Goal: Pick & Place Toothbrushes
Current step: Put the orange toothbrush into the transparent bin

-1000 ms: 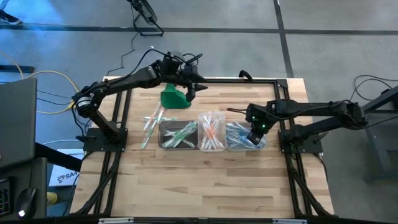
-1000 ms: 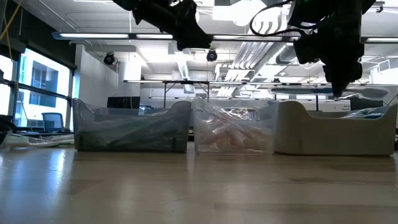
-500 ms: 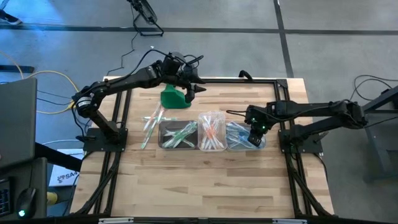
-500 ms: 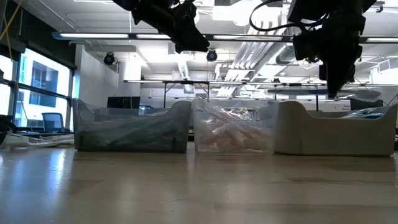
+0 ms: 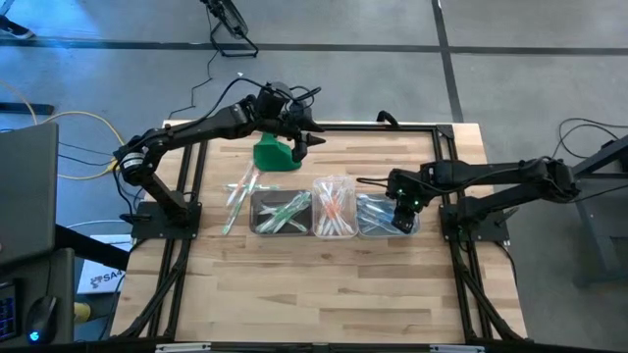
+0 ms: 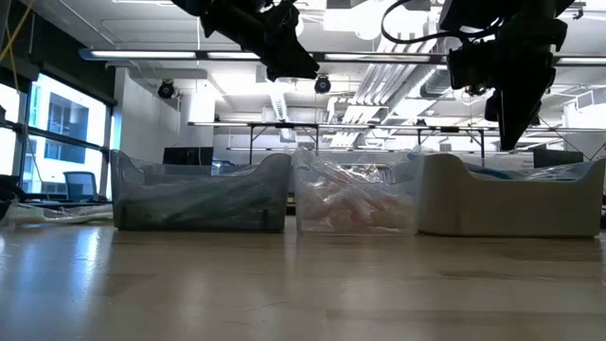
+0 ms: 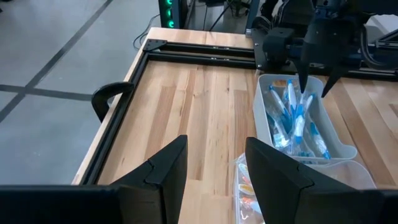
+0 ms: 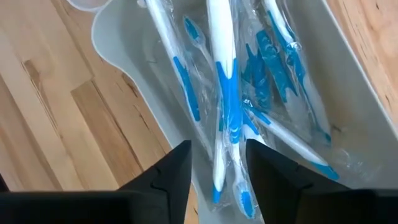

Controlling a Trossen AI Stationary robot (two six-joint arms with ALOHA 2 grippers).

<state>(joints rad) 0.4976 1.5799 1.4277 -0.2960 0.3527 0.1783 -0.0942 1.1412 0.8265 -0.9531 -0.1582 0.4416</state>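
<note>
**Operator:** Report the position and state of the right gripper.

**Technician:** The right gripper hangs directly over the right-hand tub of three tubs set in a row on the desk. In the right wrist view its two dark fingers stand apart with a clear gap between them, and nothing is clamped there. The blue toothbrushes lie loose in the tub below that gap, several in clear wrappers.

**Operator:** And the left gripper?

**Technician:** The left gripper is raised near the far edge of the desk, just beside a green lump. Its fingers are partly open and empty in the left wrist view.

**Operator:** Locate the remaining toothbrushes.

**Technician:** Three groups:
- Green toothbrushes fill the left tub.
- Orange-pink toothbrushes fill the middle tub.
- A few loose toothbrushes lie on the desk just left of the left tub — whitish with green parts.

**Operator:** Anything from the low view?

**Technician:** The three tubs stand side by side, touching or nearly so. The right gripper hangs above the rim of the rightmost tub, not touching it. The left gripper is higher, above the gap between the other two tubs.
</note>
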